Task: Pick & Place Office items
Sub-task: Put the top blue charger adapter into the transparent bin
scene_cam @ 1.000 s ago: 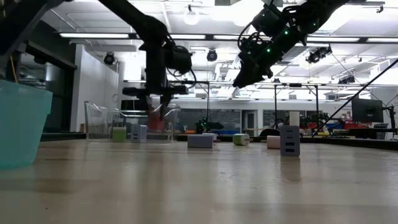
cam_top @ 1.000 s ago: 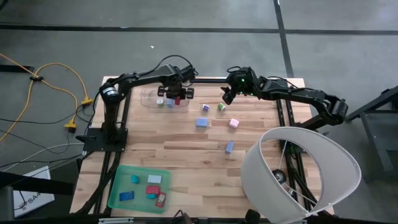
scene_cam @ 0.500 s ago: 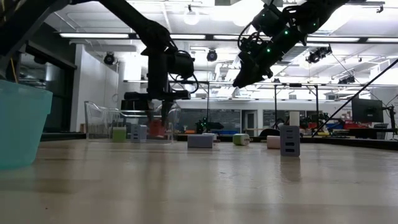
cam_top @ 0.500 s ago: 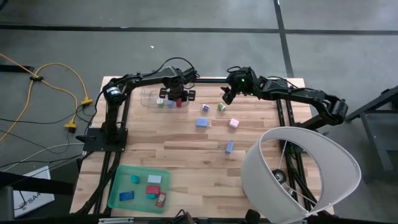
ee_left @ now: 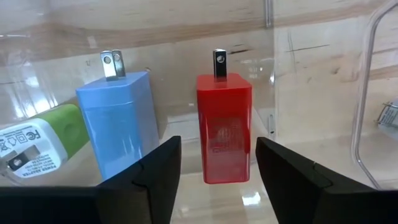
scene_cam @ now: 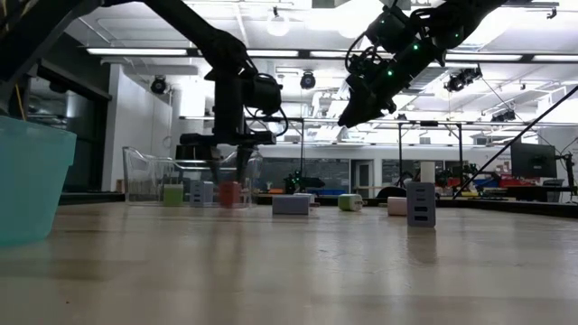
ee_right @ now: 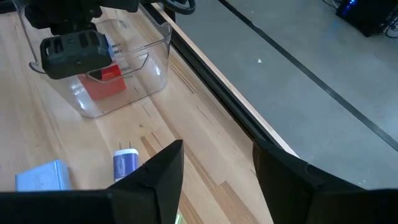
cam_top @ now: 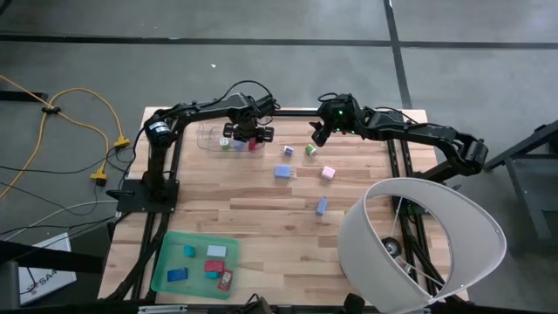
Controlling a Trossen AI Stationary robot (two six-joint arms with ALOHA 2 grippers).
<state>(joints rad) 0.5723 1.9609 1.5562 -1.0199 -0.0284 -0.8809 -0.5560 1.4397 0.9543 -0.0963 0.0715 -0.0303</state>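
My left gripper (ee_left: 217, 180) points down into the clear bin (cam_top: 209, 135) at the table's far left and is open. Its fingers stand on either side of a red plug block (ee_left: 224, 124), with a narrow gap on each side. The red block (scene_cam: 229, 193) rests on the bin's floor beside a blue plug block (ee_left: 118, 124) and a green-and-white one (ee_left: 37, 146). My right gripper (cam_top: 318, 135) hangs open above the far middle of the table, with nothing between its fingers (ee_right: 217, 168).
Loose items lie on the table's middle: purple (cam_top: 288, 151), green (cam_top: 310, 150), pink (cam_top: 328, 173), blue (cam_top: 283, 172) and grey-blue (cam_top: 322, 206). A green tray (cam_top: 166, 262) with several pieces sits near left. A white lampshade (cam_top: 418, 244) covers the near right corner.
My left gripper has opened and let go of the red block. The block was held just above the bin's floor and has dropped onto it. It now rests there between the spread fingers.
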